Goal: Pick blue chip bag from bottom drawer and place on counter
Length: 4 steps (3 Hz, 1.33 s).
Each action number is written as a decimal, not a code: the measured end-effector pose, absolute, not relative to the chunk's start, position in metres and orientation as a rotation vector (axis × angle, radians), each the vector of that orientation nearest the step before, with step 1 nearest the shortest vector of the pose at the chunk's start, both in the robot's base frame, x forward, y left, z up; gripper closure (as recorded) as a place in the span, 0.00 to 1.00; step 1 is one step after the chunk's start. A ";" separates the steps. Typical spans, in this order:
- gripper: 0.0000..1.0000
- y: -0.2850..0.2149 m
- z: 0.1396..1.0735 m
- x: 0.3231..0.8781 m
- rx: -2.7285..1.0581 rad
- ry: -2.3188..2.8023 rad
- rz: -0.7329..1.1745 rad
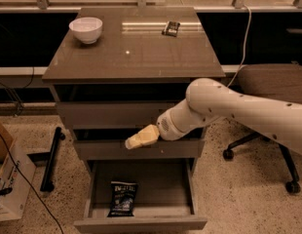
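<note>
The blue chip bag lies flat in the open bottom drawer, at its front left. My gripper hangs in front of the middle drawer, above the open drawer and a little right of the bag, not touching it. Its pale fingers point left and down. The white arm comes in from the right. The counter is the glossy top of the cabinet.
A white bowl stands at the counter's back left. A small dark flat packet lies at its back right. An office chair stands to the right. A cardboard box and a black bar are on the floor at left.
</note>
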State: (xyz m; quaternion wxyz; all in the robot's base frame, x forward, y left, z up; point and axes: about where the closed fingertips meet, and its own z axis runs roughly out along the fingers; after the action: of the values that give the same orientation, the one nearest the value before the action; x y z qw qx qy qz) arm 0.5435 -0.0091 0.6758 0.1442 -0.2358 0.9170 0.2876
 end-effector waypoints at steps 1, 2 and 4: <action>0.00 0.001 0.621 0.547 -0.563 2.696 0.871; 0.00 0.009 0.562 0.550 -0.435 2.764 0.930; 0.00 0.011 0.548 0.547 -0.424 2.783 0.946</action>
State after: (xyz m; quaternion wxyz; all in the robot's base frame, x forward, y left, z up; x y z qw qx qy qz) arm 0.5466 0.0106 0.5481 0.0858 -0.1421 0.9337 0.3173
